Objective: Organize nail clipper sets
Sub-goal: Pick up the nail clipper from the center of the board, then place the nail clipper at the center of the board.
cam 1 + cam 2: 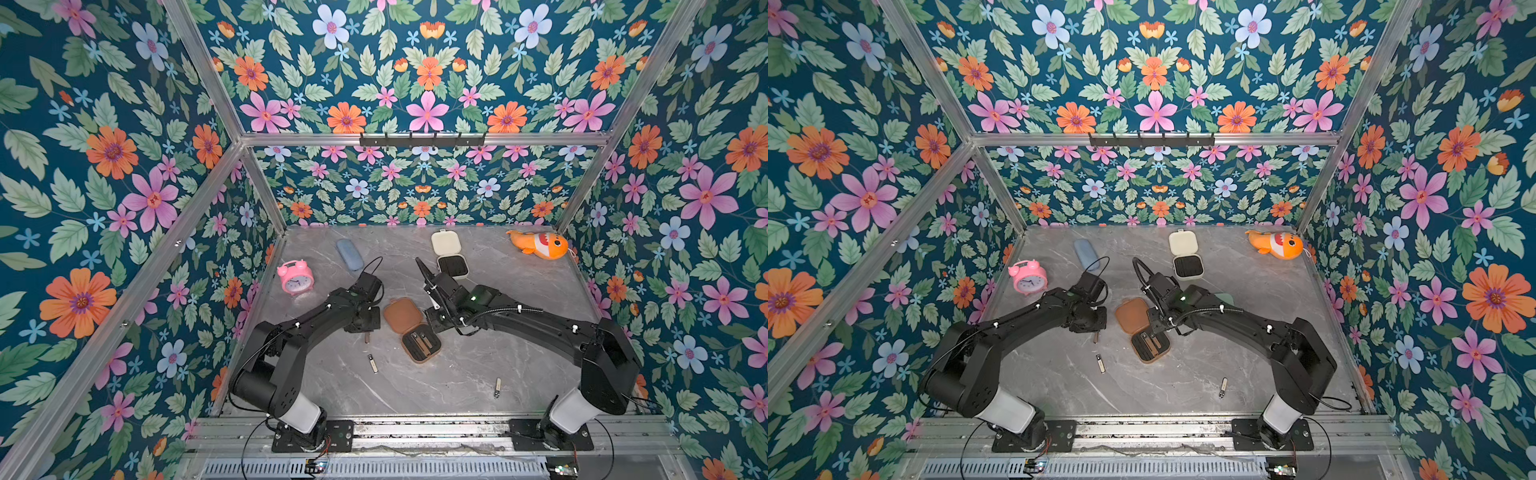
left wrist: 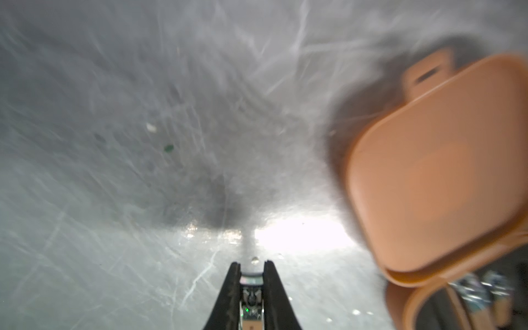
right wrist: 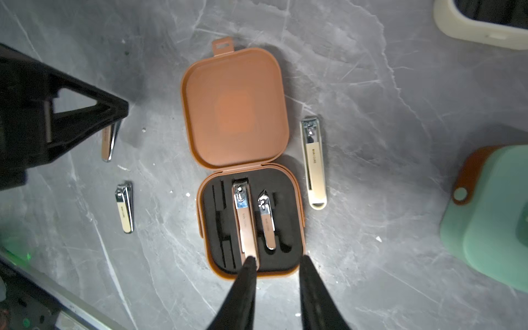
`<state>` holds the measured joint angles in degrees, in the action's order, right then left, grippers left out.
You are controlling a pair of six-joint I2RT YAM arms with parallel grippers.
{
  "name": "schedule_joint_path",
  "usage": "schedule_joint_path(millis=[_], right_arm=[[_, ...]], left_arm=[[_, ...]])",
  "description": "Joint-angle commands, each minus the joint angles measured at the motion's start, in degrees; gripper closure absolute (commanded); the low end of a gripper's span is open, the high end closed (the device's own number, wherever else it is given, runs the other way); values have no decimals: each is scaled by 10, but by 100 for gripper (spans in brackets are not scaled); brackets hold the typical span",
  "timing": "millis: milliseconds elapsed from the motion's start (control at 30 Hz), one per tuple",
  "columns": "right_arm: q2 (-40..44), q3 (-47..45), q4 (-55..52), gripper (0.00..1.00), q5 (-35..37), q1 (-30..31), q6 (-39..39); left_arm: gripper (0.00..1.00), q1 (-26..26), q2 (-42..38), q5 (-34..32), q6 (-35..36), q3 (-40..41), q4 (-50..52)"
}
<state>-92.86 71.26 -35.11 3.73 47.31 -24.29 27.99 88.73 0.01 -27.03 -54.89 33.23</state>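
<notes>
**Two arms at the open brown case (image 3: 234,105)**

Closest in, a silver clipper (image 1: 497,387) and a beige clipper (image 1: 373,363) lie loose. Beyond them, the left gripper (image 2: 252,264) is clamped tight on a rose clipper (image 3: 108,141). The right gripper (image 3: 278,260) hangs over the brown case's tray, jaws apart with nothing between them. Farthest, the cream case (image 1: 449,255) lies open.

Table: grey marbled top (image 1: 457,374); the open brown case (image 1: 402,316) lies mid-table.
Cream case (image 1: 446,245): open, behind the brown case, toward the back wall.
Mint green case (image 3: 491,217): to its right, near.
Long cream clipper (image 3: 313,163): just beside its right edge, apart.
Short beige clipper (image 1: 372,363): front-left, near.
Silver clipper (image 1: 497,387): front-right, farther.
Blue pouch (image 1: 350,254), pink alarm clock (image 1: 295,277): back-left.
Fish plush (image 1: 540,245): back-right corner.
</notes>
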Motion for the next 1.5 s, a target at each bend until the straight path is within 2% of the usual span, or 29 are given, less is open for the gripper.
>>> schedule_joint_path(millis=[0,200,367,567,700,900,1200,1467], right_arm=[[16,-15,-23,70,16,-24,-45],[60,-75,-26,66,-7,-99,-102],[112,-158,-2,65,-40,-166,-141],[190,-230,-4,62,-28,-196,-164],[238,-262,-6,60,-26,-209,-170],[270,-278,-11,59,-24,-212,-171],[258,-273,-5,59,-35,-212,-167],[245,-261,-7,58,-53,-211,-163]], left_arm=[[84,0,-9,10,6,-27,34],[84,31,8,45,-8,-89,26],[84,122,70,69,-41,-164,-9],[84,224,179,87,-63,-274,-33],[83,260,240,96,-70,-317,-43],[82,290,295,107,-89,-326,-58],[79,297,317,122,-100,-312,-82],[59,287,288,101,-95,-317,-75]])
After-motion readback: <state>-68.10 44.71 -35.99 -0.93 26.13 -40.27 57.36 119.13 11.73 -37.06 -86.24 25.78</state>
